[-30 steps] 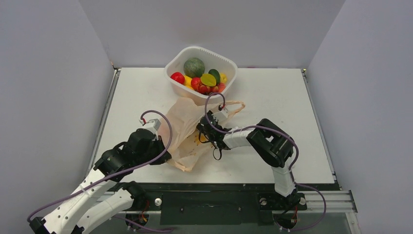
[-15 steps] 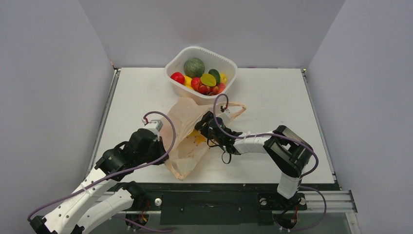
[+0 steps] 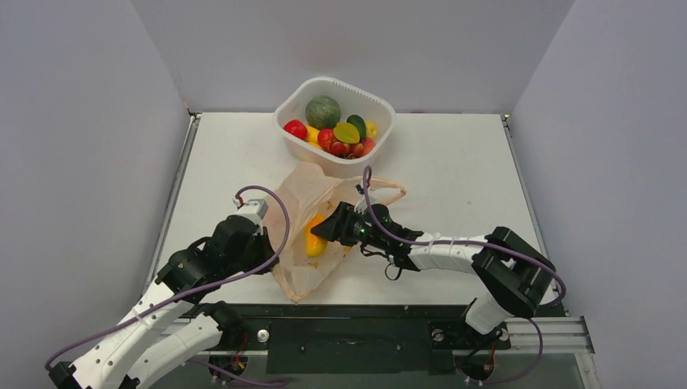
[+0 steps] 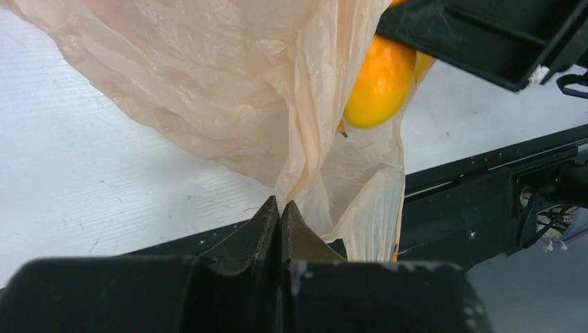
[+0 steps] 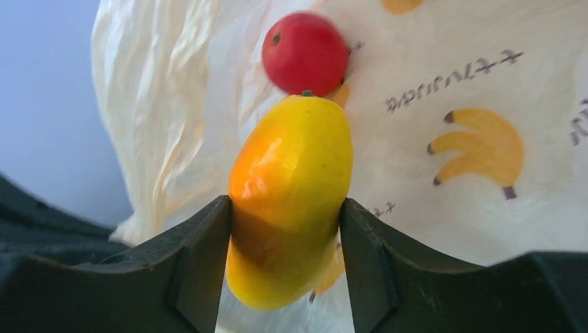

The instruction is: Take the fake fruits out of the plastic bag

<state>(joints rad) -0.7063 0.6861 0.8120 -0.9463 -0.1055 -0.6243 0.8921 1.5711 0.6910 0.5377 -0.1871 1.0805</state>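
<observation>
Starting nearest the bases, we see the left gripper (image 4: 279, 211) with its jaws pressed fully together, pinching a fold of the plastic bag (image 4: 208, 90) at the bag's near end, close to the front edge of the white table (image 3: 454, 178). The bag is thin, crinkly and peach-orange. It lies slumped between the two arms and runs from near the front edge toward the table's middle. Just past the pinch, the right gripper (image 5: 286, 215) reaches in from the right. Its jaws are roughly half apart and clamped on both sides of an orange-yellow oval fruit (image 5: 288, 194), which it grips by the lower half. The fruit sits at the bag's open side with bag film right behind it, and we cannot tell whether it is fully clear of the bag. A round red fruit (image 5: 305, 52) sits just beyond its top end, against the film, next to a yellow banana print (image 5: 478, 149). Farther back, just beyond the bag's far end, a white tub (image 3: 377, 101) stands at the far edge of the table. It holds a dark-green melon (image 3: 322, 111) and several small fruits (image 3: 344, 138) in red, yellow and green.
</observation>
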